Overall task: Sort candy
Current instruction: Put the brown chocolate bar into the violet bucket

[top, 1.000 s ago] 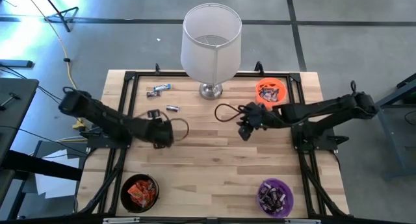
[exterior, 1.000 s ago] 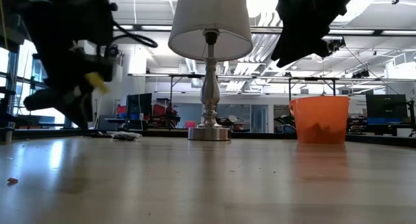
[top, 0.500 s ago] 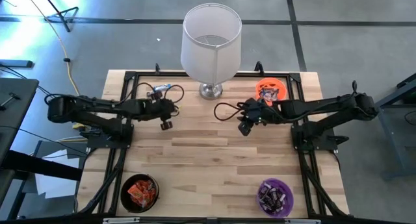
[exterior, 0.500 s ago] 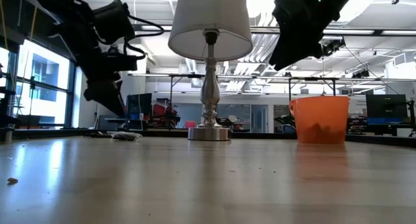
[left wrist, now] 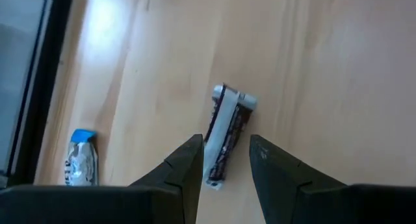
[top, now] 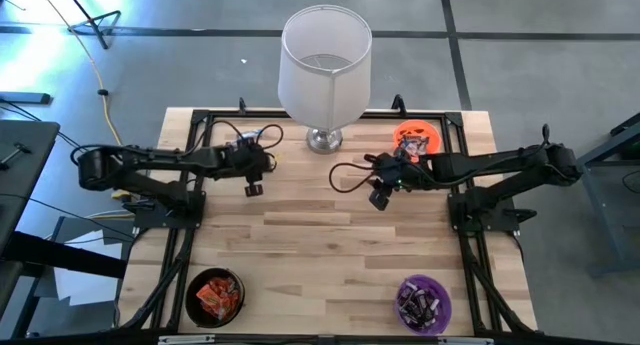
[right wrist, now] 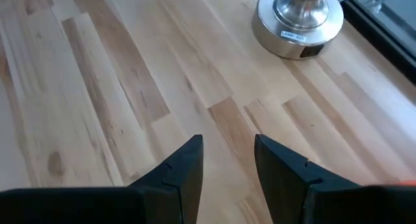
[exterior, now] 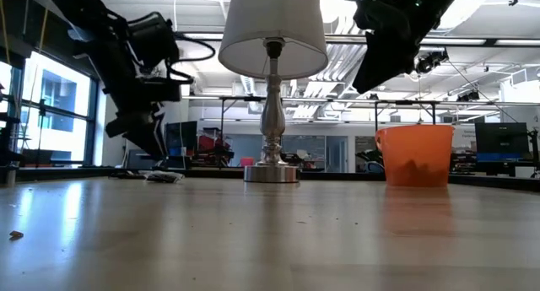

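Both arms reach toward the lamp point(top: 323, 70) on the wooden table point(top: 320, 255), with bowls of candy point(top: 214, 296) at three corners.

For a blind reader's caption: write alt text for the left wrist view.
The left gripper hangs open just above a wooden table, its two dark fingers either side of a wrapped dark-and-silver candy bar lying flat. A second candy in a blue-and-white wrapper lies farther off, near the table's dark edge frame.
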